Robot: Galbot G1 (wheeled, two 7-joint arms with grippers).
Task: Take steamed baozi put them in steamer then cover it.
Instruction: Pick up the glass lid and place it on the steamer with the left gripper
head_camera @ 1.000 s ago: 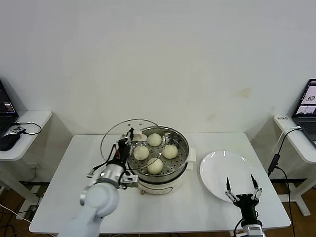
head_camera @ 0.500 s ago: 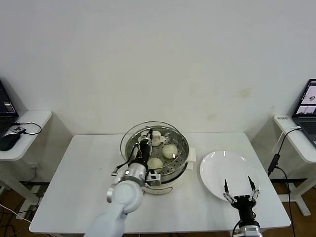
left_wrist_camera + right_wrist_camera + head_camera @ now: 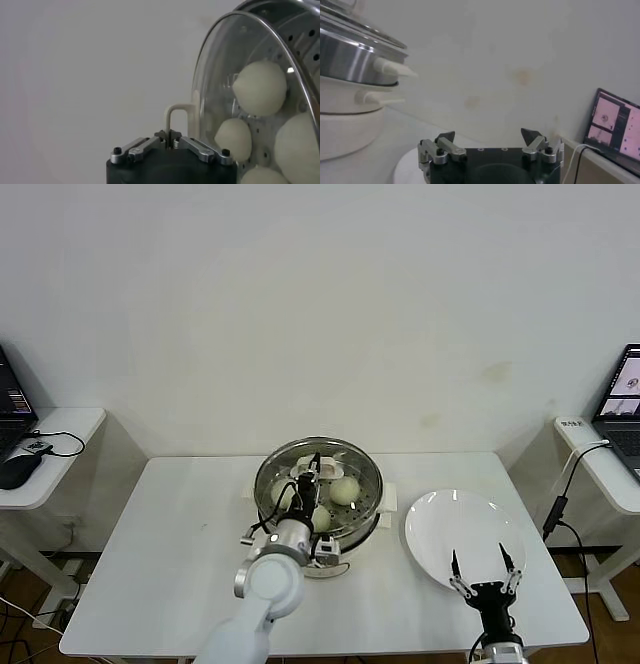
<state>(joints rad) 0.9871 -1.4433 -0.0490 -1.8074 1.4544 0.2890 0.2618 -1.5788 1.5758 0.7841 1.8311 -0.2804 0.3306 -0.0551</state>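
The left gripper (image 3: 312, 467) is pinching the handle (image 3: 176, 116) of the glass lid (image 3: 318, 480), fingers closed tight on it, and is holding the lid over the steamer (image 3: 322, 529) in the middle of the table (image 3: 150, 564). Through the glass the buns (image 3: 259, 88) are sitting on the perforated tray inside the pot. The right gripper (image 3: 478, 571) is hanging near the table's front edge with its fingers spread wide and holding nothing, just over the near rim of the white plate (image 3: 445, 519), which is sitting to the right of the steamer.
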